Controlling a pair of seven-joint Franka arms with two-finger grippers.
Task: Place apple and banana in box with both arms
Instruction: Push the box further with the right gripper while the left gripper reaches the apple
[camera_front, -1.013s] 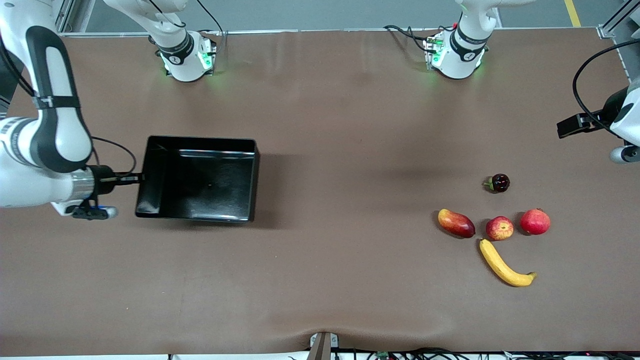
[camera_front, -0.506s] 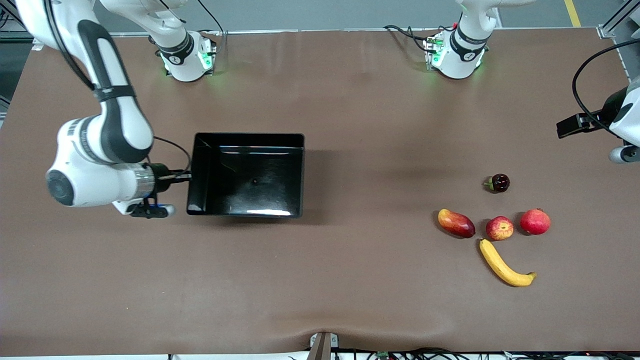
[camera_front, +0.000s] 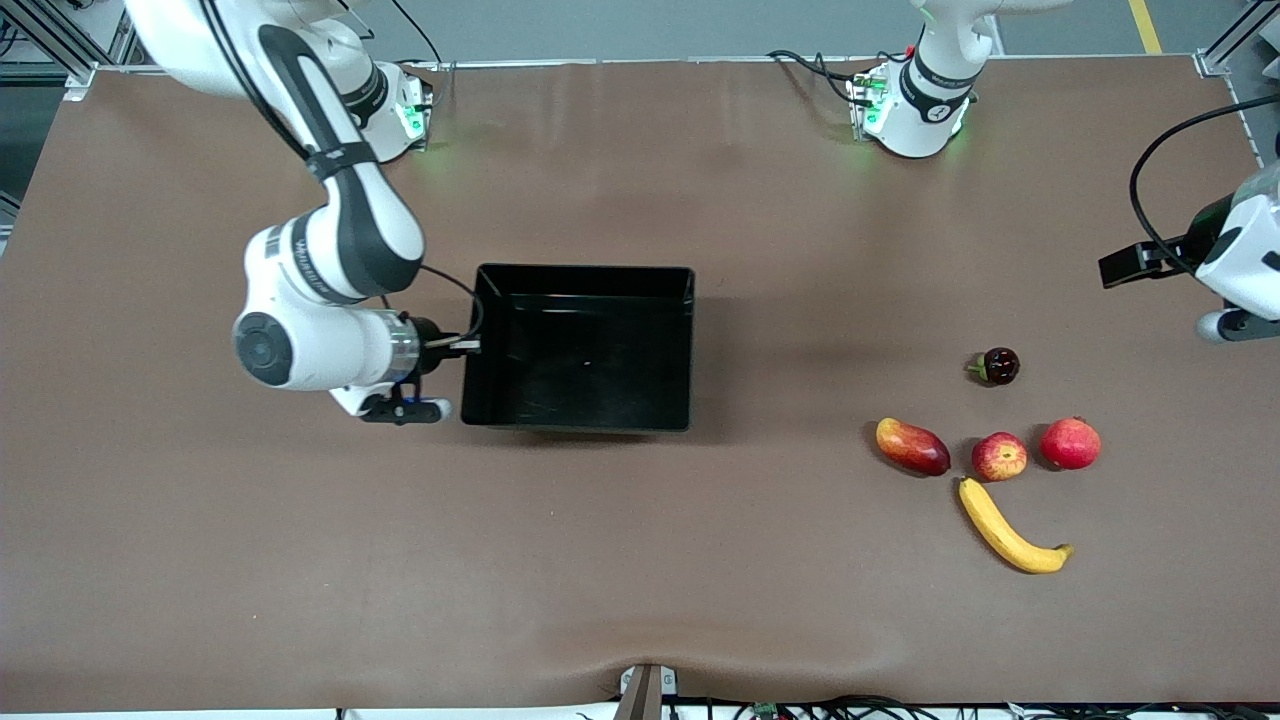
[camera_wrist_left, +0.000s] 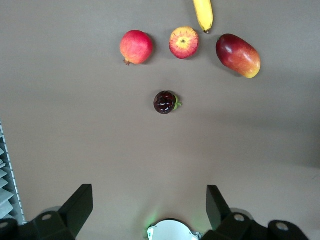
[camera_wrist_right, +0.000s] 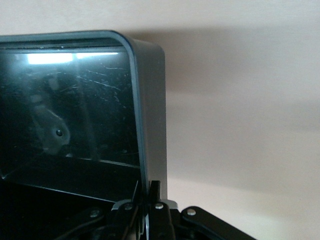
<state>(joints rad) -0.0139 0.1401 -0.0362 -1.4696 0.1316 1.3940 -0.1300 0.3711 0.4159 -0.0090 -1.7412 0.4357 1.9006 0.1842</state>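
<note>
Front view shows the right gripper (camera_front: 468, 345) pinched tight on the end wall of the box (camera_front: 680, 350), which sits mid-table, well apart from the fruit at the left arm's end. The apple (camera_front: 999, 456) lies between a mango (camera_front: 912, 446) and a pomegranate (camera_front: 1070, 443), the banana (camera_front: 1008, 530) just nearer the camera. The left gripper (camera_wrist_left: 150, 210) waits above the table, jaws spread wide and empty. Judged from this, the box should be slid level toward the fruit, stopping short of the mango.

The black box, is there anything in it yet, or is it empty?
Empty. The box shows only its bare glossy floor; the apple and banana lie on the table.
</note>
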